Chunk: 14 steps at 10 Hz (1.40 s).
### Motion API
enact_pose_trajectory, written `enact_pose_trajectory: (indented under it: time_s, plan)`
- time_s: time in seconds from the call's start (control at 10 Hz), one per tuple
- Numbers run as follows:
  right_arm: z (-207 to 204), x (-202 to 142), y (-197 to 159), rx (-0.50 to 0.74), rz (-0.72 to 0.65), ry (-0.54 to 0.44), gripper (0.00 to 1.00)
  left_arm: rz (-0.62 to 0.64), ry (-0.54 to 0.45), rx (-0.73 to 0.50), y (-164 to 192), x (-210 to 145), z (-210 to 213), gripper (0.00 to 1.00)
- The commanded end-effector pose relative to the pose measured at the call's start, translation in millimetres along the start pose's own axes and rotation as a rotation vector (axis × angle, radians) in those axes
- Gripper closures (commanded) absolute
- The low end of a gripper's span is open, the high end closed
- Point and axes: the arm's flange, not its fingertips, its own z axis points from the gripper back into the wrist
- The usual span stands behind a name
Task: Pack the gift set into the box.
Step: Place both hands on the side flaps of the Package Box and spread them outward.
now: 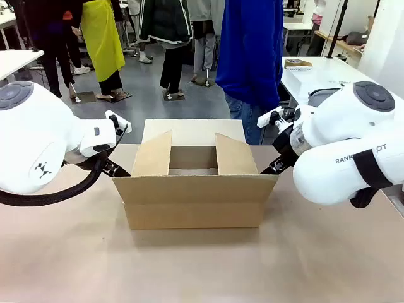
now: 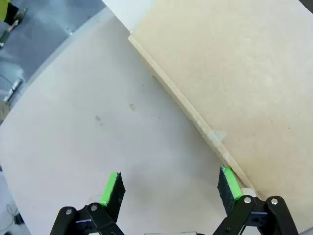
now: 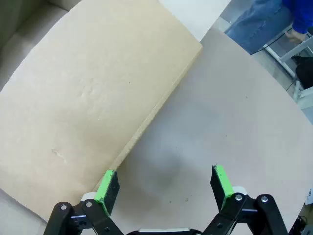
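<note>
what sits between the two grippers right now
The box, flaps open, stands between the left gripper and the right gripper, as the front view shows; both grippers are open.

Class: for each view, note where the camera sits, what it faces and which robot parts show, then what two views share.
Front: between the arms, facing the person across the table; left arm and right arm show.
Left wrist: on that wrist, facing table; open left end effector.
Right wrist: likewise; open right end effector.
All share the box.
</note>
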Motion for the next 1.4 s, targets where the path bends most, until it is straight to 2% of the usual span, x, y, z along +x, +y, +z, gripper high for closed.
enact_pose_trajectory:
  time_s: [0.0, 1.3]
  plan:
    - [0.0, 0.0, 0.0, 0.0, 0.0, 0.0, 0.0, -0.001, -0.001, 0.0, -0.3, 0.2, 0.2, 0.0]
    - [0.0, 0.0, 0.0, 0.0, 0.0, 0.0, 0.0, -0.001, -0.001, 0.0, -0.3, 0.2, 0.2, 0.0]
